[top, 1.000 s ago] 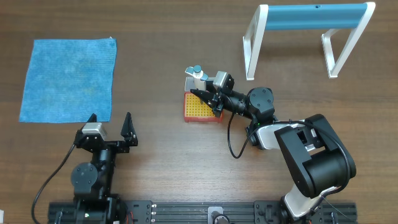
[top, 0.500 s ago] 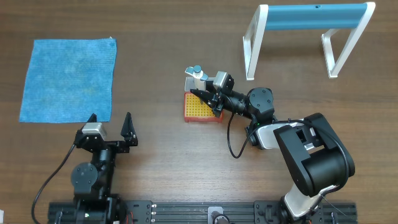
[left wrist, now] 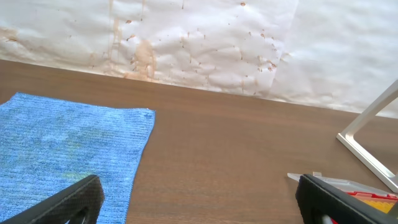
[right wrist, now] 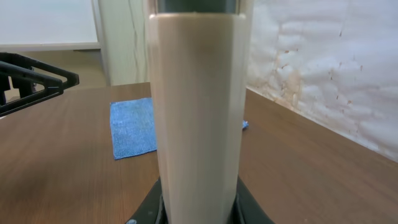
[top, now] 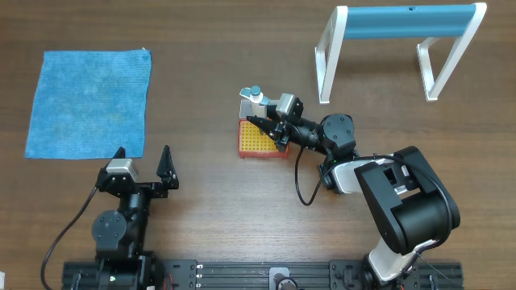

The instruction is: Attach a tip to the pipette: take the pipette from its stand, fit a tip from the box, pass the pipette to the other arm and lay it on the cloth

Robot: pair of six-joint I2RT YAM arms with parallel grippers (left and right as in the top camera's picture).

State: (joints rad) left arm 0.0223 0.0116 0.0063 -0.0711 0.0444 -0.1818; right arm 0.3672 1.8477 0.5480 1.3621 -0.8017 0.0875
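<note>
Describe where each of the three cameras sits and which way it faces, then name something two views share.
Top view: overhead, looking down on the table; both arms rise from the bottom edge.
Left wrist view: on the left arm, looking across the cloth to the wall; its open fingers show.
Right wrist view: on the right arm, close against the held pipette.
Shared: both wrist views show the cloth.

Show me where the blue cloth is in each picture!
Top view: the cloth lies flat at the picture's upper left.
Left wrist view: the cloth is close by, in front of the pale wall.
Right wrist view: the cloth is far off and looks small, partly hidden behind the pipette.
Shared landmark: the brown table that it lies on.
</note>
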